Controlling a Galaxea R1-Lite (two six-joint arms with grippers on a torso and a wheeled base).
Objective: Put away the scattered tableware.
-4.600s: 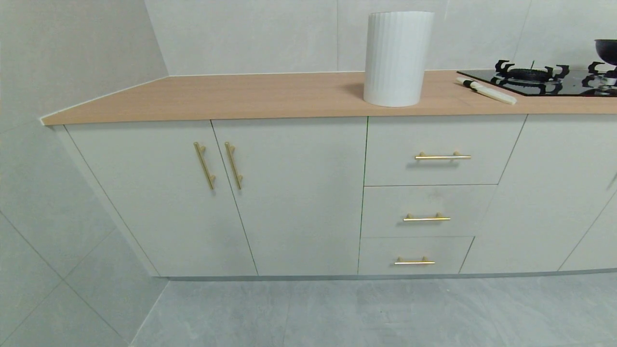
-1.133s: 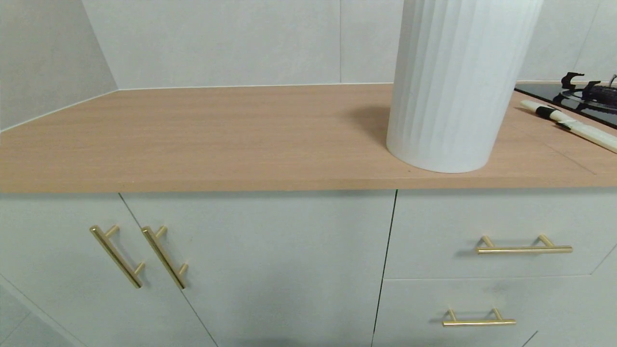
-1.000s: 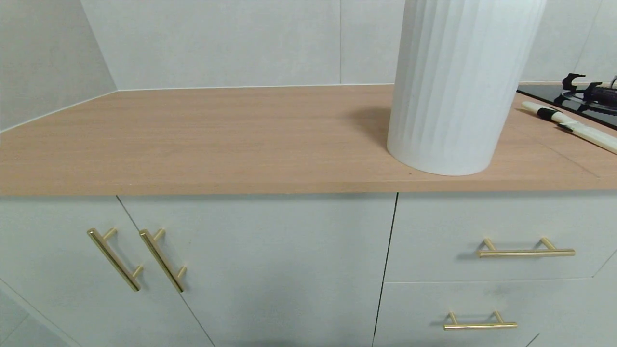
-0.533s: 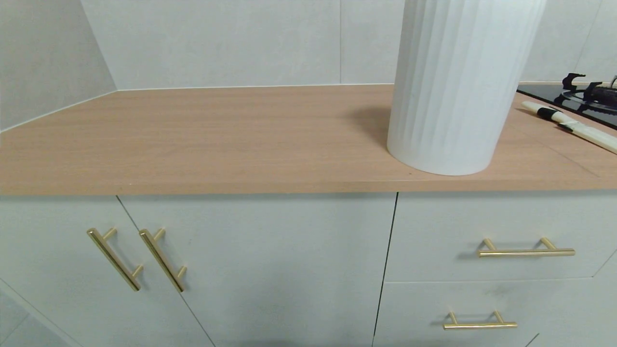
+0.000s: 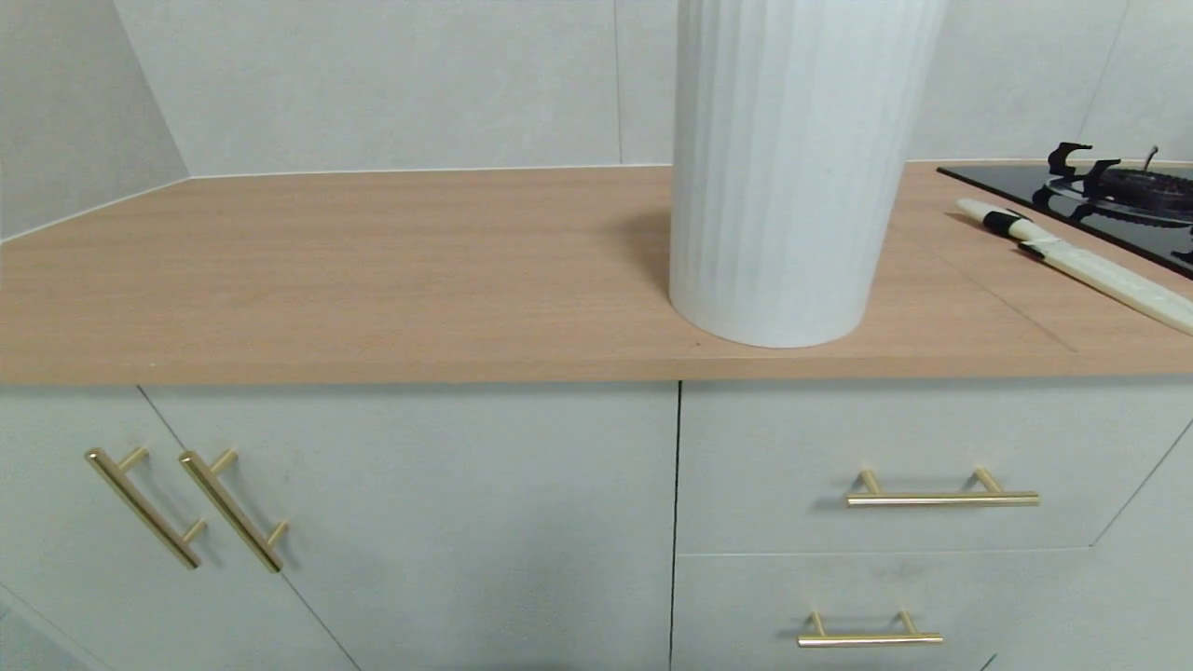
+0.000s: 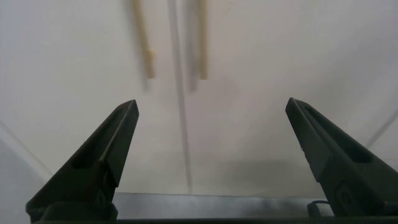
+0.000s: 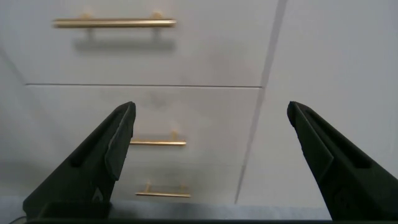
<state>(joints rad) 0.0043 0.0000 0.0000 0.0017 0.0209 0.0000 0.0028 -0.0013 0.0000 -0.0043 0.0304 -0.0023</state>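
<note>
Head view: wooden countertop (image 5: 373, 270) on pale cabinets. A white ribbed container (image 5: 783, 186) stands upright near the countertop's front edge, right of the middle. The knife (image 5: 1072, 264), cream with a black band, lies flat toward the countertop's right end, just beside the black stove (image 5: 1100, 200) and apart from the container. Below the counter, two gold door handles (image 5: 233, 511) sit side by side at the left. The top drawer handle (image 5: 941, 499) and the lower drawer handle (image 5: 869, 638) are under the container.

Left wrist view: left gripper (image 6: 210, 104) has its fingers spread wide with nothing between them. It faces the cabinet doors with the two gold handles.

Right wrist view: right gripper (image 7: 210, 107) also has its fingers spread wide and holds nothing. It faces the drawer fronts.
</note>
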